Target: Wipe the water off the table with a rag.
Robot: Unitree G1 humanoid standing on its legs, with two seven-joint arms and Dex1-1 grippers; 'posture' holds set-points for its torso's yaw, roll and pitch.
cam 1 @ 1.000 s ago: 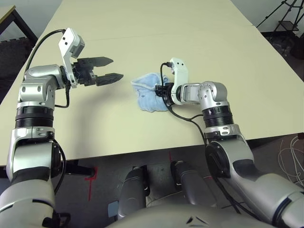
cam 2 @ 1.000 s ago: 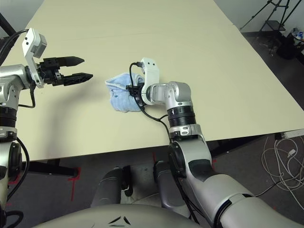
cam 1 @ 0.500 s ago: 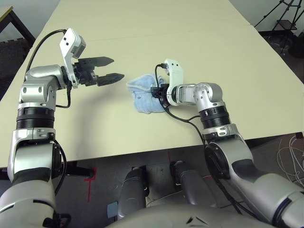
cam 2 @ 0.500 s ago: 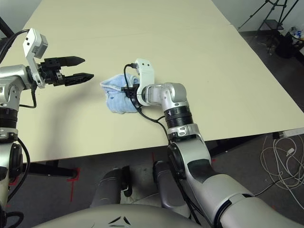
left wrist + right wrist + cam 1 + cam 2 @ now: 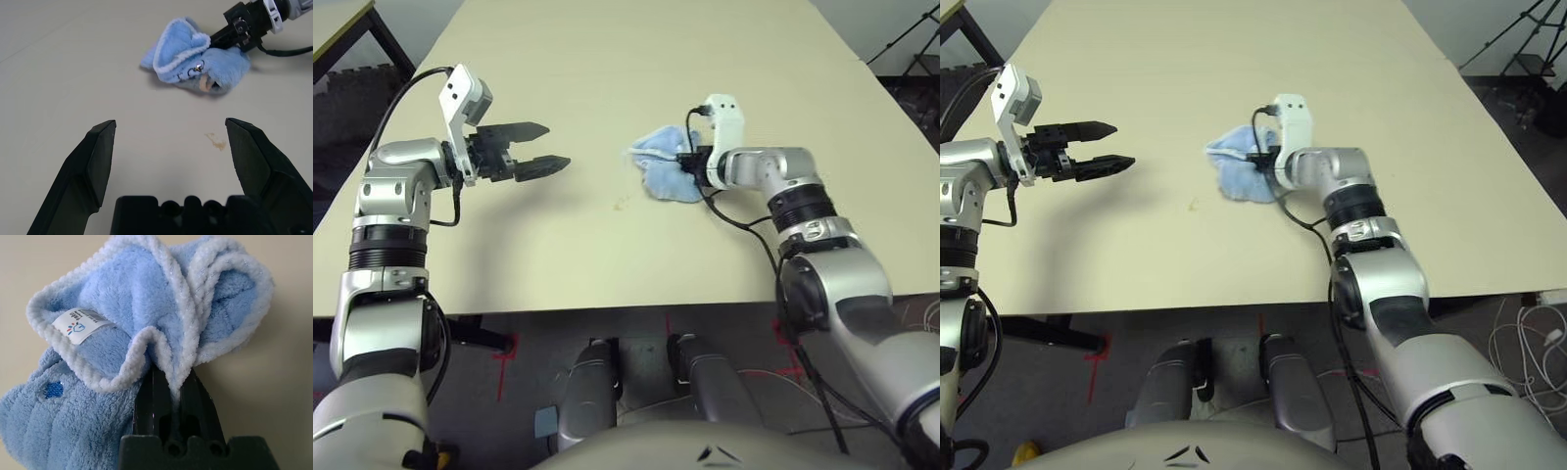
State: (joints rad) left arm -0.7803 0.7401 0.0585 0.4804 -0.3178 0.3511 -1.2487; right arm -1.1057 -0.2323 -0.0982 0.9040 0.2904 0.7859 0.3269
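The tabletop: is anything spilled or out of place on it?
Yes: a small brownish wet-looking smear marks the otherwise plain pale tabletop, between the open left claw and the bunched blue cloth pinched in the right claw.

Bright, even light washes across the table [image 5: 587, 255] here, and the pale top shows no hard glare! Soft shadow pools on it beneath the left gripper [image 5: 530, 151], edges melting away. Silver highlights gleam along the right forearm [image 5: 1383, 284], while the floor [image 5: 646, 323] sits much darker. Over to the left wrist view, dimmer and greyer, with a diffuse shadow hugging the underside of the rag [image 5: 195, 63]. And in the right wrist view, the rag's pile and white edging come up crisp, a broad, gentle shadow falling beside it on the tabletop!
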